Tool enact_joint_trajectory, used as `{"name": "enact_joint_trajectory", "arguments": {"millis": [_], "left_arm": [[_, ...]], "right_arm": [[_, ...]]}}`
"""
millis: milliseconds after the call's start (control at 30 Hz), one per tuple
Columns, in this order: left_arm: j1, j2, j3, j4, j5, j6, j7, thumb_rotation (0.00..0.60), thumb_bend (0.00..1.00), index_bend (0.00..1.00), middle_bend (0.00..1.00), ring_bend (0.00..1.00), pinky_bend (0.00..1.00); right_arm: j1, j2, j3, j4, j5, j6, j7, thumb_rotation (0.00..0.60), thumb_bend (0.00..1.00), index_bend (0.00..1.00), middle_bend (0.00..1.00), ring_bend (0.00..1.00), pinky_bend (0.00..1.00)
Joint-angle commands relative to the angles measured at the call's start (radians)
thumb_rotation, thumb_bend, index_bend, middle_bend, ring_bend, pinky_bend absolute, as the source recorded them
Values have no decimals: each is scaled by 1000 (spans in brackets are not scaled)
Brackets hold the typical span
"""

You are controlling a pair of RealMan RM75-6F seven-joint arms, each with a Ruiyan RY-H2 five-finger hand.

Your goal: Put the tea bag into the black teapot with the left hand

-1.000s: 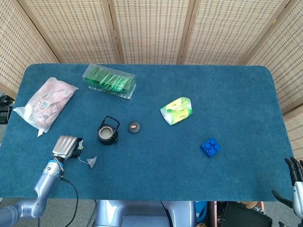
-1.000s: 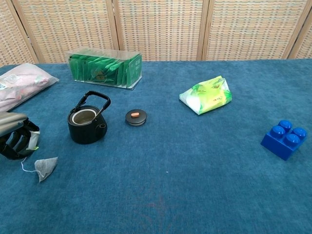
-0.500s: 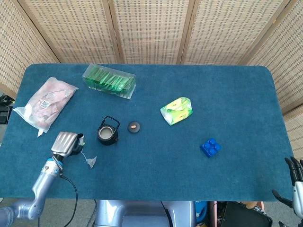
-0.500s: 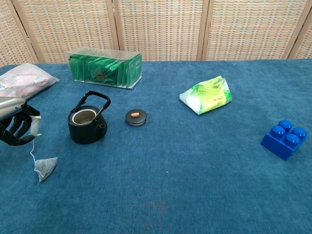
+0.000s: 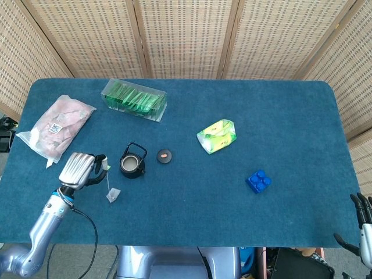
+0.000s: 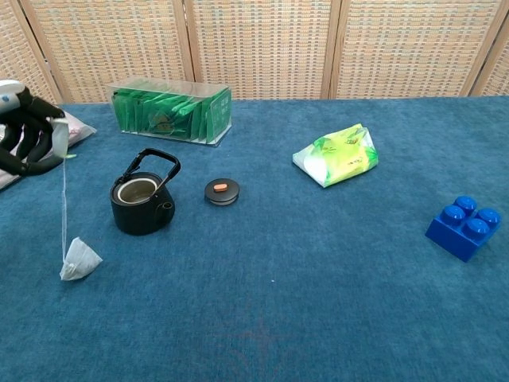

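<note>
My left hand is raised over the table's left side and pinches the tag end of a string. From that string the white tea bag hangs straight down, its bottom at or just above the cloth. The black teapot stands open just right of the hand, handle up. Its lid lies on the cloth to the right of it. My right hand shows only at the lower right corner, off the table, fingers spread and holding nothing.
A clear box of green tea packets stands behind the teapot. A pink bag lies at the far left. A green pouch and a blue brick lie on the blue table to the right.
My left hand has risen and shifted a little toward the teapot, pulling the string taut. The tea bag has come upright and now hangs from the string.
</note>
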Motion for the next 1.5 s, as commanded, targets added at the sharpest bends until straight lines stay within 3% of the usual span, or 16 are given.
{"name": "enact_joint_trajectory", "arguments": {"millis": [33, 500, 900, 1500], "left_arm": [[-11, 11, -15, -30, 21, 16, -11, 600, 1000, 681, 741, 666, 709], [-57, 34, -60, -115, 55, 36, -17, 600, 1000, 683, 742, 667, 709], [-96, 36, -116, -113, 2, 34, -18, 600, 1000, 683, 742, 667, 709], [-99, 24, -93, -49, -62, 13, 17, 600, 1000, 683, 742, 667, 709]], "right_arm": [[-1, -3, 0, 6, 1, 0, 6, 600, 19, 107, 141, 0, 64], [-1, -16, 0, 32, 7, -10, 32, 600, 19, 107, 141, 0, 64], [-2, -16, 2, 34, 18, -18, 33, 600, 19, 107, 141, 0, 64], [0, -16, 3, 32, 22, -26, 30, 600, 19, 107, 141, 0, 64]]}}
